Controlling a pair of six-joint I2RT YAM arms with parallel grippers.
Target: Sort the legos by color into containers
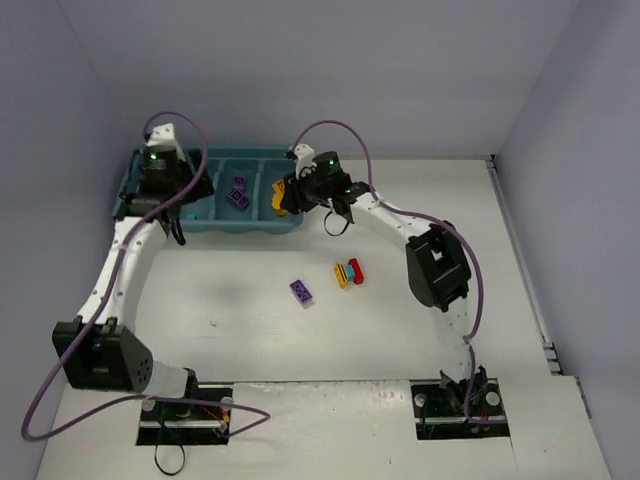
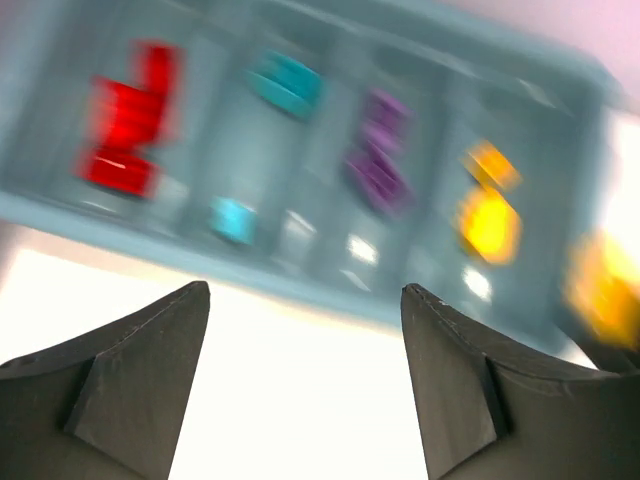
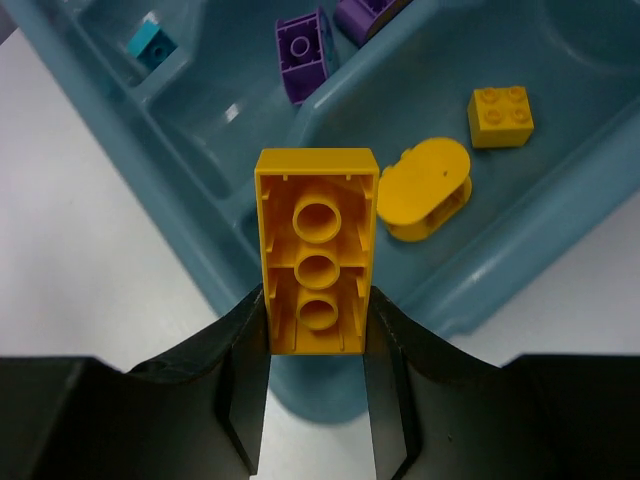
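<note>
Yellow plastic first: one long brick [image 3: 318, 250] is clamped between the two fingers of our right gripper [image 3: 318, 310], with its holes facing us. Under the fingers is a corner of the tray [image 3: 480, 265]. Just past the fingertips lie an oval piece [image 3: 425, 190] and a small block [image 3: 500, 115], both yellow, so we think this is the yellow slot. Some purple bricks [image 3: 302, 55] lie one slot over, to the left of the fingers.

Our left gripper [image 2: 305, 300] has its fingers wide apart with nothing between them. We see the tray ahead of them, all blurry.

What could go wrong? Our brick hangs close to the rim. If we let go here, it may hit the rim and hop out onto the table [image 1: 250, 335]. If it tips left, it could land with the purple ones. Our left arm is close too and might bump the tray.

Far from all our fingers, a loose purple brick [image 1: 301, 291] and a stack [image 1: 348, 272] wait.
</note>
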